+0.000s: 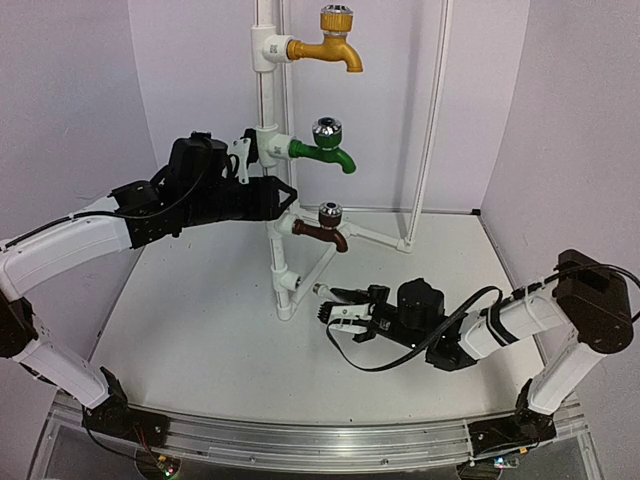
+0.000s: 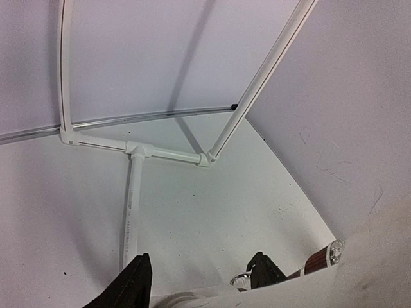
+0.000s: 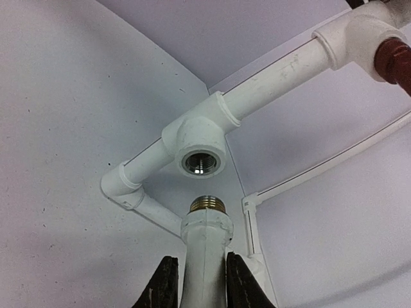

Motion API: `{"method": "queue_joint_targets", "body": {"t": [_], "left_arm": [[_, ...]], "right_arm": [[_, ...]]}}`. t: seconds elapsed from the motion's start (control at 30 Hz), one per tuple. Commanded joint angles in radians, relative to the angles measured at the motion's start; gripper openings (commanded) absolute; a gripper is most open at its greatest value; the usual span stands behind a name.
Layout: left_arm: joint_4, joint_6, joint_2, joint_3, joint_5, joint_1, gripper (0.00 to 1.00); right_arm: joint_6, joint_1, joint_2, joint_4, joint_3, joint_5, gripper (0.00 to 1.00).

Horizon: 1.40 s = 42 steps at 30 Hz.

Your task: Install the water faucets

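Three already on: yellow tap (image 1: 335, 45), green tap (image 1: 325, 150) and brown tap (image 1: 322, 232) sit screwed into the upright pipe (image 1: 266, 105), one above another
Fourth: white tap (image 3: 205, 234) hangs low by the foot of the pipe stand, its brass thread facing the open socket (image 3: 200, 160) just beside it, not yet entered
Step in hand: lining up the last tap with the lowest fitting, as I judge it
Right pincer (image 3: 204, 263): clamped on the white tap's body
Left pincer (image 2: 200, 256): up at the upright pipe near the green tap, fingers apart; whether they press the pipe I cannot tell
Next move: probably ease the thread squarely into the socket, then turn it; a crooked start could cross the thread, and the stand may need bracing
Desk (image 1: 200, 330): plain white, matte, a few dark specks
Room: pale walls (image 1: 70, 110) close on three sides, metal rail (image 1: 300, 440) along the near edge
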Motion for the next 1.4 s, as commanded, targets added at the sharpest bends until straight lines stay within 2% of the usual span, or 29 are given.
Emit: {"method": "queue_joint_targets", "body": {"t": [0.0, 0.17, 0.47, 1.37], "left_arm": [[-0.088, 0.058, -0.016, 0.032, -0.032, 0.020, 0.00], [-0.089, 0.035, -0.014, 0.021, -0.011, 0.020, 0.00], [-0.088, 0.040, -0.010, 0.028, 0.009, 0.020, 0.00], [-0.090, 0.038, -0.008, 0.033, 0.040, 0.020, 0.00]], "right_arm": [[-0.183, 0.012, 0.036, 0.102, 0.068, 0.072, 0.00], [-0.259, 0.017, 0.081, 0.110, 0.106, 0.106, 0.00], [-0.295, 0.020, 0.112, 0.052, 0.163, 0.090, 0.00], [-0.244, 0.021, 0.193, 0.134, 0.198, 0.032, 0.00]]}}
